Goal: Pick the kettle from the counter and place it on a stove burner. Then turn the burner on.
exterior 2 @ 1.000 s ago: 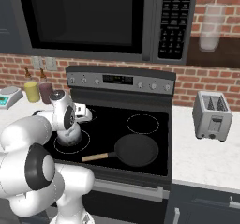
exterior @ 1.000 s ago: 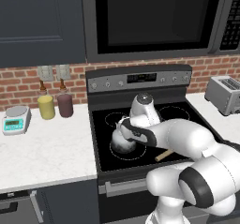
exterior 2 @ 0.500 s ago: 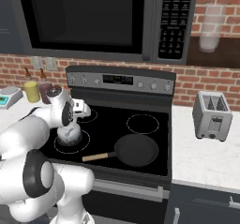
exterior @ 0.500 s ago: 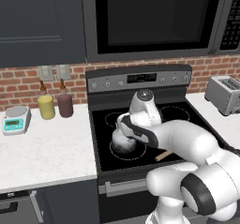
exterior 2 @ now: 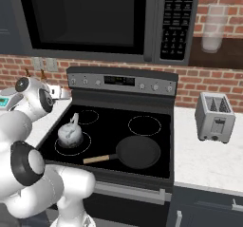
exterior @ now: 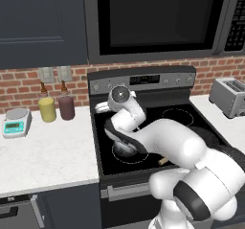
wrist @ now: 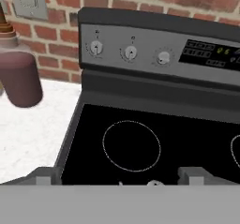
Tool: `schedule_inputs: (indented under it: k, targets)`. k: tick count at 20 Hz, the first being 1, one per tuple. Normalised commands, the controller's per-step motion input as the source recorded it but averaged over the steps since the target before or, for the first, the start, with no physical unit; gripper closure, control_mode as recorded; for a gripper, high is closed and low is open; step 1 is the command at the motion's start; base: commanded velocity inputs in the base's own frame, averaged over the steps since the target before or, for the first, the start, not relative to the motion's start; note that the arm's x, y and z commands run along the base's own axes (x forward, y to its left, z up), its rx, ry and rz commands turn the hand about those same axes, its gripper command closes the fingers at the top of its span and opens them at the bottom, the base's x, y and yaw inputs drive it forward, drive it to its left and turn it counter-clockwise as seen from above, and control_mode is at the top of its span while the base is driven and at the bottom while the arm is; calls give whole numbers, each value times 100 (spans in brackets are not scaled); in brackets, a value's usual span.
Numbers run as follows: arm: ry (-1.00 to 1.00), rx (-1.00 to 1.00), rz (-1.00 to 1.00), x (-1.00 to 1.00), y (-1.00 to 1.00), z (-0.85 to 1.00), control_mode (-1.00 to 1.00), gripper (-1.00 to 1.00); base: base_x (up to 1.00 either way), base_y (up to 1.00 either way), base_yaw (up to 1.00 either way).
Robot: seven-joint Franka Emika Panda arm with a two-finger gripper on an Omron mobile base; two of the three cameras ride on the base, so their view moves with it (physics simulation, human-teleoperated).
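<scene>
On the left, a yellow jar (exterior: 47, 109) and a maroon jar (exterior: 66, 108) stand on the white surface (exterior: 48, 156) by the brick wall. The gripper (wrist: 120, 175) hangs empty over the cooktop's back left, fingers spread wide, facing the stove knobs (wrist: 130, 53). The kettle (exterior 2: 70, 133) sits upright inside the large front-left burner (exterior 2: 72, 145) ring. Right of it lies a frying pan (exterior 2: 137, 152), then a toaster (exterior 2: 216, 117).

Even, shadowless, slightly soft rendering

A red brick wall (exterior 2: 209, 81) backs dark cabinets (exterior: 40, 22) and a black microwave (exterior 2: 95, 19).
</scene>
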Motion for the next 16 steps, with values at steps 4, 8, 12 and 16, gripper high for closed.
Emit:
schedule_inputs:
  k: [4, 8, 12, 16]
  targets:
    - [-17, 1, -8, 75, 95, 51, -100, -100, 0, 0, 0]
    - [-1, 0, -9, 82, 43, 35, -100, -100, 0, 0, 0]
    - [15, 0, -1, 70, 0, 4, -100, -100, 0, 0, 0]
    - [14, 0, 0, 63, -2, -6, -100, -100, 0, 0, 0]
